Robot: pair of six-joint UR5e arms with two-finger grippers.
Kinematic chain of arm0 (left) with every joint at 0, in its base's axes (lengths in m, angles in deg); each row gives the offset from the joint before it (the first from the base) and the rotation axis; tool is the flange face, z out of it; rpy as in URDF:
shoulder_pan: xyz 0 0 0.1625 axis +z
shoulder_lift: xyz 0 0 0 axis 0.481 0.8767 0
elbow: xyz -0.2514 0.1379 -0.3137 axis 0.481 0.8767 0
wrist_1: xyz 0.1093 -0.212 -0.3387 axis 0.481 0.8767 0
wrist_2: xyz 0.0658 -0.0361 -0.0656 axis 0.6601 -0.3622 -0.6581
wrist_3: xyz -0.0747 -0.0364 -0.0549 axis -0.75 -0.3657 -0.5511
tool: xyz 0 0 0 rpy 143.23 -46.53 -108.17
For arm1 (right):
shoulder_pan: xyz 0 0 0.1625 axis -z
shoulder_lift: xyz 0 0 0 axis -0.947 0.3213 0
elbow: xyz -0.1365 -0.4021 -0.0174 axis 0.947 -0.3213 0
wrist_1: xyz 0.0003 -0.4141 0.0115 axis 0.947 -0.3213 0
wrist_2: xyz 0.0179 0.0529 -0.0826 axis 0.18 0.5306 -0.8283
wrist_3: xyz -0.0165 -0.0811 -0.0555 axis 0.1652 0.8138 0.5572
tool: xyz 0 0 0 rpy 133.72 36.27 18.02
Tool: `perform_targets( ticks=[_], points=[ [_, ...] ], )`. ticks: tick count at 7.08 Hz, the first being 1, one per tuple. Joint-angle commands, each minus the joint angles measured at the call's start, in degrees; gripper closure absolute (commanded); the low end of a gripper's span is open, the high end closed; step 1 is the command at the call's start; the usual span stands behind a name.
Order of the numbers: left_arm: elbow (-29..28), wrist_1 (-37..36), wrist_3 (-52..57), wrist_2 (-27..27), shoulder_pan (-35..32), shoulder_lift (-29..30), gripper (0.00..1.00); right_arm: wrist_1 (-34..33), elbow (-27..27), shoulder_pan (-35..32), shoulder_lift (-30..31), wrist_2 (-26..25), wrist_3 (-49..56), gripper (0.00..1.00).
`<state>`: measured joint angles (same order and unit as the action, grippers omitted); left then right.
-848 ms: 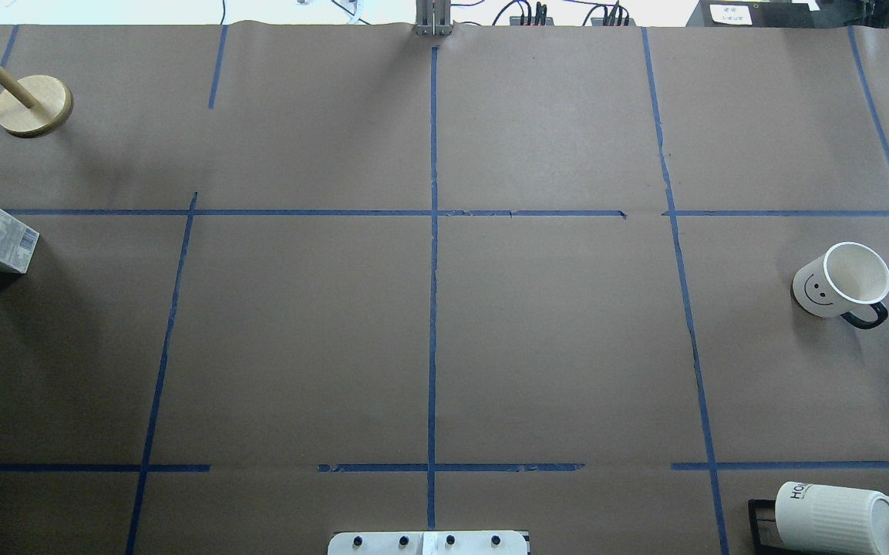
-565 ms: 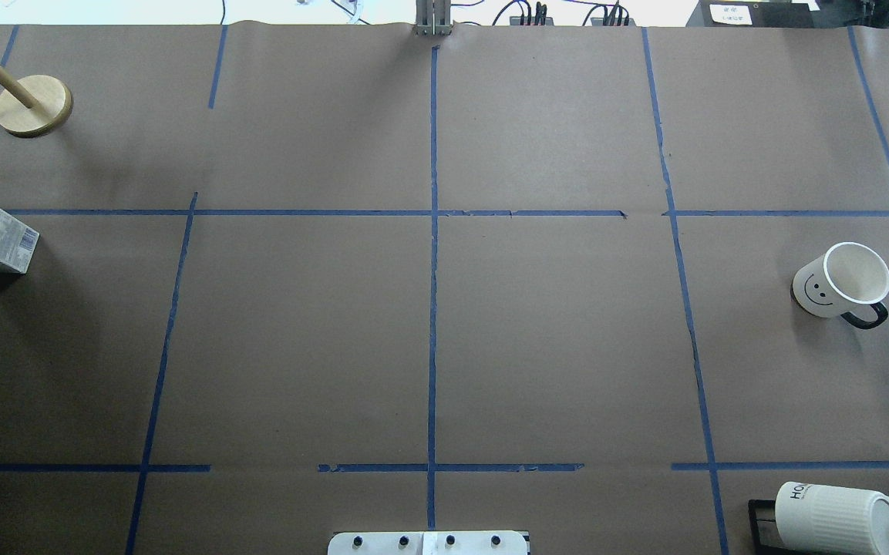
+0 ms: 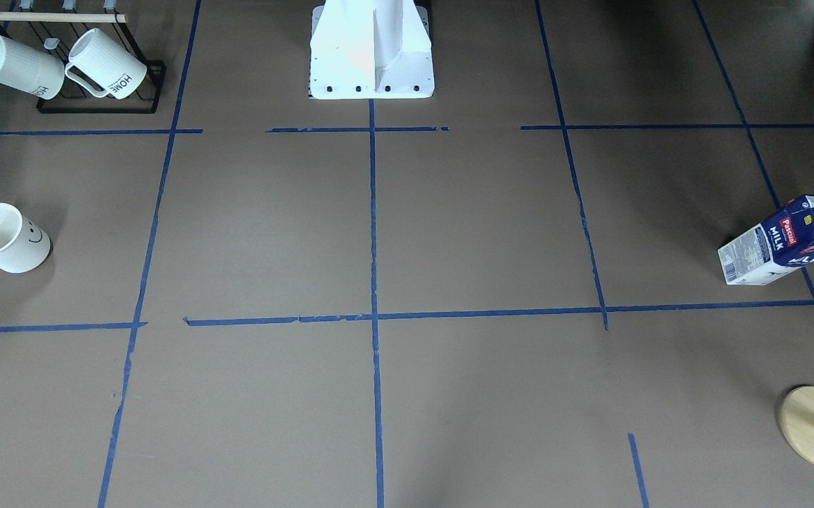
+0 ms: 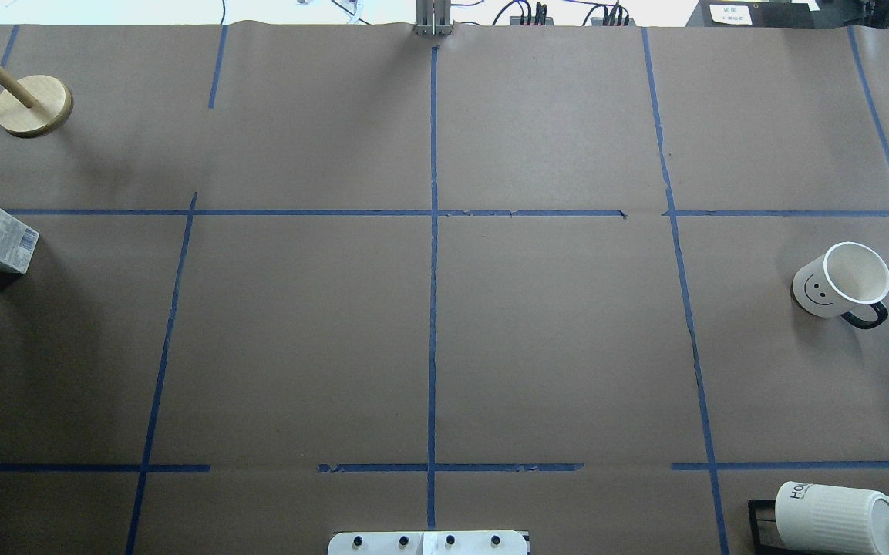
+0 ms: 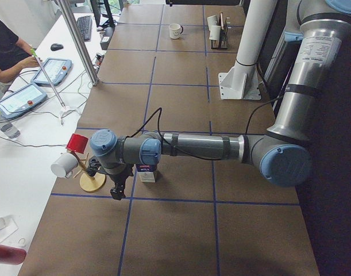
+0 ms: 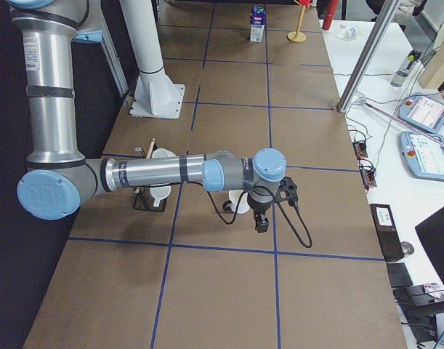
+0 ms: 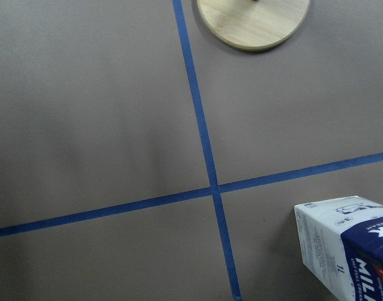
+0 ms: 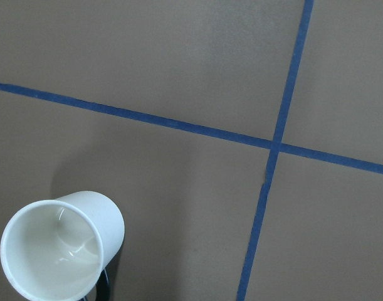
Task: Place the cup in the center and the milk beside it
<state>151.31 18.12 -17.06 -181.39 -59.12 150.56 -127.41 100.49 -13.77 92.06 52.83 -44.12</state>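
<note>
The premises were a robotics laboratory. Two industrial arms, the left arm (image 5: 198, 146) and the right arm (image 6: 156, 173), reached over a table (image 4: 567, 347) covered in brown paper and gridded with blue tape (image 4: 432, 308). A white side bench (image 5: 31, 138) carried a teach pendant (image 5: 57, 72), a keyboard (image 5: 83, 26) and cabling, with an operator (image 5: 8, 49) at it.
</note>
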Motion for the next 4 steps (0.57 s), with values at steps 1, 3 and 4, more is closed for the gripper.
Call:
perform_targets(
  ticks=[1, 3, 4],
  points=[
    [0.1, 1.2, -3.4, -0.1, 0.1, -0.1, 0.00, 0.7, 0.3, 2.0, 0.1, 0.0, -0.2, 0.00],
    [0.8, 3.3, -3.3, -0.3, 0.0, -0.2, 0.00, 5.5, 2.1, 8.0, 0.5, -0.6, -17.5, 0.01],
    [1.4, 3.4, -3.3, -0.5, 0.0, -1.3, 0.00, 14.4, 2.2, 10.6, 2.0, -1.2, -27.3, 0.01]
  ],
)
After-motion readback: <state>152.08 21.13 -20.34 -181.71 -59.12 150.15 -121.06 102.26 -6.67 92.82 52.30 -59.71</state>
